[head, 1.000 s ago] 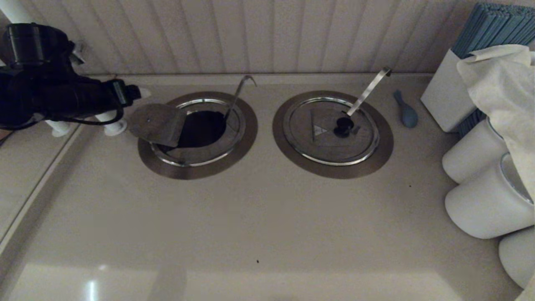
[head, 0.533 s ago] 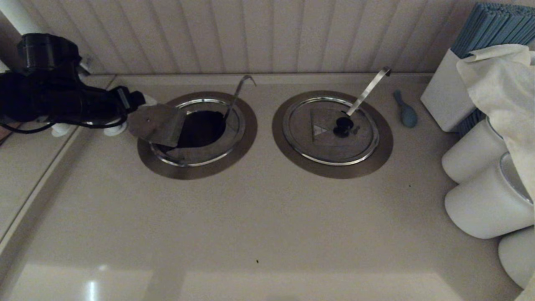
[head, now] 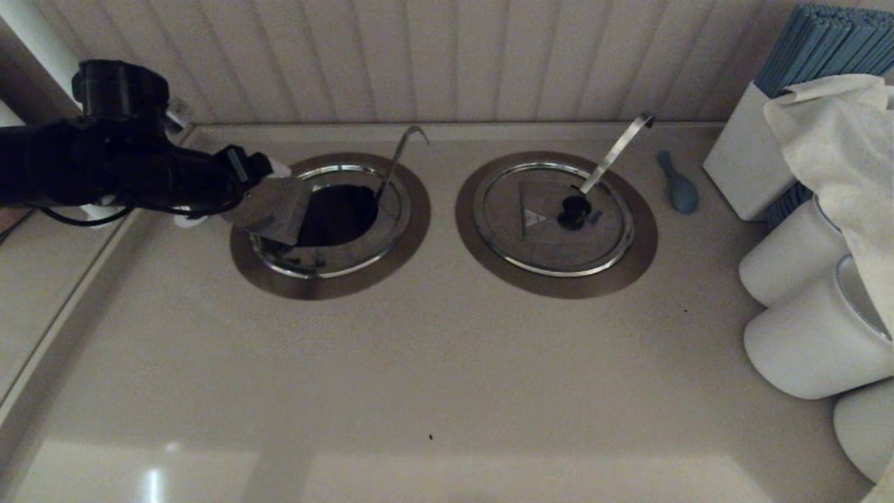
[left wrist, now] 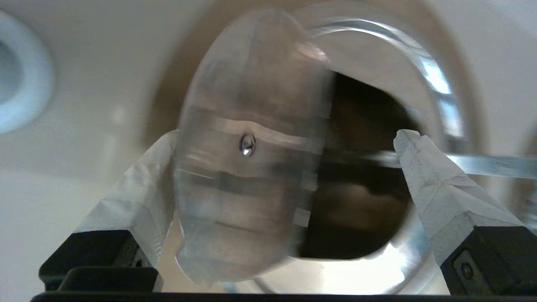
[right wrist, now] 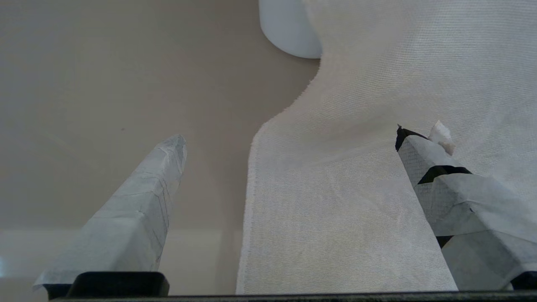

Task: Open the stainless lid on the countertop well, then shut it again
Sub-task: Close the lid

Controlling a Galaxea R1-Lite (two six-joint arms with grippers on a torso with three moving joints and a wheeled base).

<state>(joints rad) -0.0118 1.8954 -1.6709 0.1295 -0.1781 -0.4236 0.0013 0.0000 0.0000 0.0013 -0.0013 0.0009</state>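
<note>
The stainless lid (head: 271, 204) has its hinged flap raised and tilted over the left side of the countertop well (head: 343, 212). The well's dark hole is uncovered and the thin hooked ladle rod (head: 395, 162) rises from it. My left gripper (head: 274, 172) reaches in from the left, behind the flap. In the left wrist view the left gripper (left wrist: 289, 138) is open; the flap's underside (left wrist: 247, 167) stands between the spread fingers, close to one fingertip (left wrist: 168, 147). My right gripper (right wrist: 289, 138) is open, parked over a white cloth (right wrist: 356, 188), outside the head view.
The twin lid (head: 538, 237) lies closed on the right well, with a broad flat ladle handle (head: 618, 149). A blue spoon (head: 677, 186), a white box (head: 740, 161), a draped cloth (head: 838, 133) and white canisters (head: 803, 335) crowd the right side.
My left arm has moved right, up to the raised flap. The flap has swung rightward toward the well's hole and stands steeper.
</note>
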